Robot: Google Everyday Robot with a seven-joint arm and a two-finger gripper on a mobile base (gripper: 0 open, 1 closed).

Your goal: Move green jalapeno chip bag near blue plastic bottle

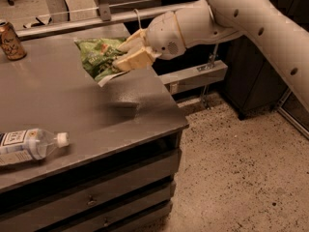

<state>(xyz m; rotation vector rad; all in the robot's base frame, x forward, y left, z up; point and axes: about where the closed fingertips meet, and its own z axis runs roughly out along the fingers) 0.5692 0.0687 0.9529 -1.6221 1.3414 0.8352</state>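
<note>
Camera view: cream two-finger gripper (126,57) clenched on crinkly green jalapeno chip bag (99,57), seemingly lifted off grey table (72,112), well apart up-right of clear pale blue plastic bottle (29,146) lying sideways, white cap pointing right.

The green jalapeno chip bag (98,57), crumpled and crinkly with a pale lower edge, hangs tilted just above the far part of the worktop (72,110). The gripper (118,57) pinches its right side. The blue plastic bottle (26,146) lies on its side at the near left, its white cap pointing right, well apart from the bag.
</note>
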